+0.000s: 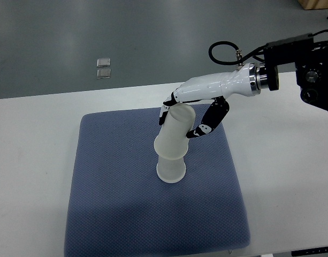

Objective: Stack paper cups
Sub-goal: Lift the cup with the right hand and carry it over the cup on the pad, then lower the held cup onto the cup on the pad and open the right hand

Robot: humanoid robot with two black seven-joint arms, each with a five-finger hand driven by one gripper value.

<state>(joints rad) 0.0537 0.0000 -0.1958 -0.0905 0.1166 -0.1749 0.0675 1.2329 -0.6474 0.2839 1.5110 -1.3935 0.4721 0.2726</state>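
Seen from the top view, a white desk (292, 155) carried a blue-grey textured mat (110, 198), which reached almost to the desk's near edge. Near the middle of the mat, slightly toward its far edge, stood an upside-down paper cup (170, 168) with its wide rim on the mat. A second upside-down cup (174, 134) sat over it, tilted a little to the right. The right hand (188, 115) came in from the desk's right side on a white forearm (222, 85), its black-tipped fingers (164, 113) and thumb (206, 124) closed around the upper cup's top. Two small shiny squares (104, 68) lay on the grey floor beyond the far edge.
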